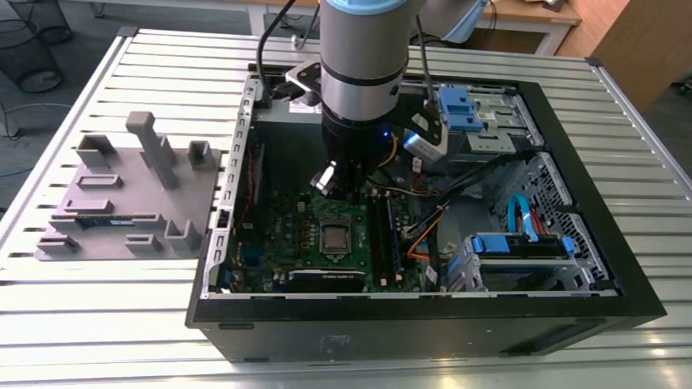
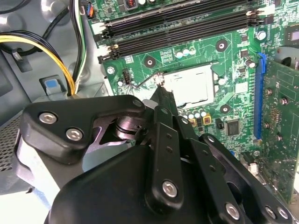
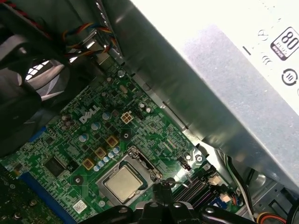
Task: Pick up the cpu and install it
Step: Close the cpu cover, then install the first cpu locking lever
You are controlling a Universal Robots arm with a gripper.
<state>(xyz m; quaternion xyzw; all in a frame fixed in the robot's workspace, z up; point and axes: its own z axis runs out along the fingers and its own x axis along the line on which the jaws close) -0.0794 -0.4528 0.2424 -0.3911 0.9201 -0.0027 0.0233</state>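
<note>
One arm [image 1: 362, 73] on the floor, and it stands straight down inside the open computer case [image 1: 433, 312], over the green motherboard [image 1: 284, 243]. Where is the cpu? (first commentator)

It lies flat in the socket, silver top up. The exterior view shows the cpu [image 1: 336, 236] just below the arm's lower end, and the first wrist view shows the cpu [image 3: 122, 183] square inside the metal socket frame [image 3: 142, 161]. (second commentator)

And the gripper? (first commentator)

Close above the board. In the second wrist view the gripper [image 2: 161, 93] hangs at the socket's corner, just beside the bright chip [image 2: 187, 86]. In the first wrist view the gripper [image 3: 163, 189] is near the same corner. It carries nothing that shows, and the pincer is clenched. (second commentator)

What surrounds it? (first commentator)

The black memory slots [image 2: 177, 25] run beyond the socket, yellow cables [image 2: 42, 44] curl at the case wall, and the grey tray [image 1: 119, 203] sits outside the case on the slatted table [image 1: 108, 316], at the exterior view's left. (second commentator)
</note>
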